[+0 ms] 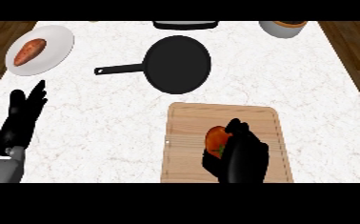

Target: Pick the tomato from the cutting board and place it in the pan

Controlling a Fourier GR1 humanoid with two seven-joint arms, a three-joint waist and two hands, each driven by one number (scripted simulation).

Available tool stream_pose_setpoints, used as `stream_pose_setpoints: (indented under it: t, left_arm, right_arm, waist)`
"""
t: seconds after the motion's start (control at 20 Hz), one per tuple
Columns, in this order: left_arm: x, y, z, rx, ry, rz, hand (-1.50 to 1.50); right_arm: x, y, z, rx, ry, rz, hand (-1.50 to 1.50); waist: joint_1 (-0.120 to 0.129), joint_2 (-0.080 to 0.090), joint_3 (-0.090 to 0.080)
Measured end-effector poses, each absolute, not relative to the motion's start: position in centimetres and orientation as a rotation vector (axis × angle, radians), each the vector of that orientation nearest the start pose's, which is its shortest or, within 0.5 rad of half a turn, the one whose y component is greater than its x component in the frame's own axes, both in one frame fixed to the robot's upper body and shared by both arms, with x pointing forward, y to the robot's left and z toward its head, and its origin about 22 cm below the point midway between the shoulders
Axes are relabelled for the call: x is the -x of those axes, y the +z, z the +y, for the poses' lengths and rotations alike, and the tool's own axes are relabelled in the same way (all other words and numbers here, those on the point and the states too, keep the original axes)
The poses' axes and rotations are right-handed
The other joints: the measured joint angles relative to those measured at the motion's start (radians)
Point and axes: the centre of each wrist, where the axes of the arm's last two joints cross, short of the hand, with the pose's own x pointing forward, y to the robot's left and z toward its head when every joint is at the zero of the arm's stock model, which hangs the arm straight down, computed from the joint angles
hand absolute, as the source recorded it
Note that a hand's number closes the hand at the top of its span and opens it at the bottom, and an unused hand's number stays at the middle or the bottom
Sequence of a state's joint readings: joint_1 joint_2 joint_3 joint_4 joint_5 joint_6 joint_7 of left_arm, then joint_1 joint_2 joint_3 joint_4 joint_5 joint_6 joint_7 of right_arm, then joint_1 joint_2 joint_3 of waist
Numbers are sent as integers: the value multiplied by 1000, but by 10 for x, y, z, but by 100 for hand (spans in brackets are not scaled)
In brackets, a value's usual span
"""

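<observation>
A red tomato (pixel 215 138) lies on the wooden cutting board (pixel 190 123) at the lower centre. My right hand (pixel 239 157) is on the board with its fingers curled round the tomato, hiding its right side. The black pan (pixel 178 64) sits empty beyond the board, its handle pointing left. At the left edge my left hand (pixel 21 114) rests open, fingers up.
A white plate (pixel 57 42) with a sweet potato (pixel 29 51) stands at the back left. A bowl (pixel 283 27) is at the back right and a dark object (pixel 184 25) at the back centre. Wooden floor shows past both counter sides.
</observation>
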State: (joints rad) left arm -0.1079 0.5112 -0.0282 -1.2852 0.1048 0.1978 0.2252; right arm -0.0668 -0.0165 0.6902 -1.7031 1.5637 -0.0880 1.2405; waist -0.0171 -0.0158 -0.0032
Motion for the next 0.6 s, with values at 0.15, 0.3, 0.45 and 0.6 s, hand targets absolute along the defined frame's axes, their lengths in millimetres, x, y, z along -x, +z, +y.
stream_pose_setpoints:
  t: [0.15,0.3,0.45,0.6]
  left_arm:
    - [-263,12,358,-500,-96,-1189,0]
    - [-266,11,350,-490,-102,-1200,0]
    - [-270,10,345,-486,-108,-1207,0]
    - [-275,13,342,-480,-118,-1212,0]
  right_arm:
    - [-196,56,-69,1461,568,-1106,150]
    - [-205,69,-66,1496,537,-1158,150]
    - [-216,83,-65,1511,501,-1198,150]
    - [-234,92,-67,1521,461,-1207,150]
  waist:
    - [11,4,1]
    - [23,10,1]
    - [32,15,2]
    - [43,20,2]
